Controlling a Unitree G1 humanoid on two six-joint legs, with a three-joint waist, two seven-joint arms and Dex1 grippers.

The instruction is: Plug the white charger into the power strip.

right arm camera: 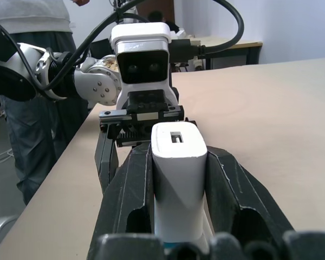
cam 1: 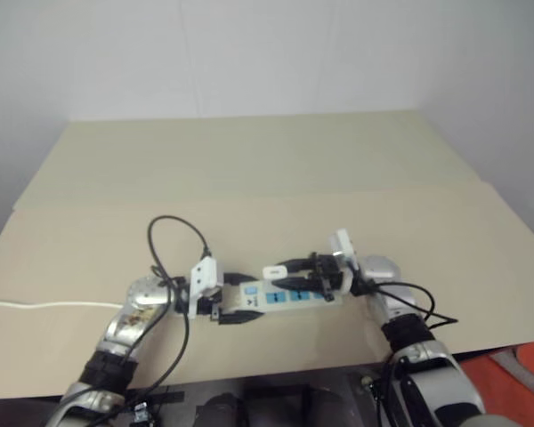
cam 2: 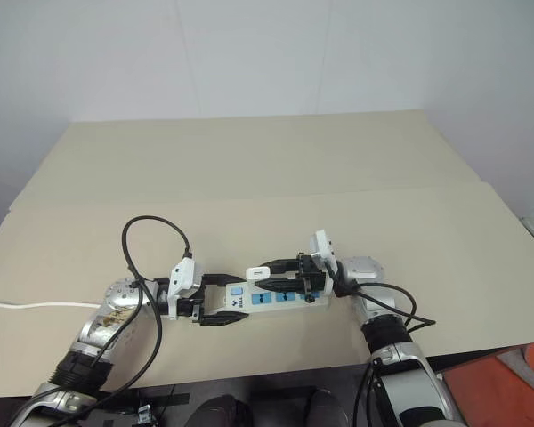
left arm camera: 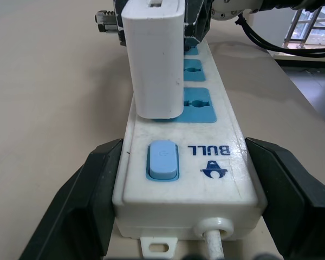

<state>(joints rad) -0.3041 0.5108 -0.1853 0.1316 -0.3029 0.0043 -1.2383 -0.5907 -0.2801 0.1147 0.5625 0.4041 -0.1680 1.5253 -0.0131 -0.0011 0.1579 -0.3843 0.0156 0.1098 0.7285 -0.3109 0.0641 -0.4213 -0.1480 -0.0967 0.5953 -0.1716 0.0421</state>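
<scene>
The power strip (cam 1: 289,296) lies on the tan table, a flat white bar with blue sockets. My left gripper (cam 2: 224,301) is shut on its switch end; both black fingers (left arm camera: 92,195) press against the strip's (left arm camera: 206,157) sides. The white charger (left arm camera: 154,59) stands upright on the blue socket nearest the switch, its base against the socket face. My right gripper (cam 2: 283,270) reaches in from the other side and is shut on the white charger (right arm camera: 179,173), one finger (right arm camera: 127,200) on each flank. The two grippers face each other along the strip.
A thin white cord (cam 1: 36,305) runs off the table's left edge. Black arm cables loop above the left wrist (cam 1: 173,240). A person (right arm camera: 27,59) stands beside the table. The table's near edge is close behind both hands.
</scene>
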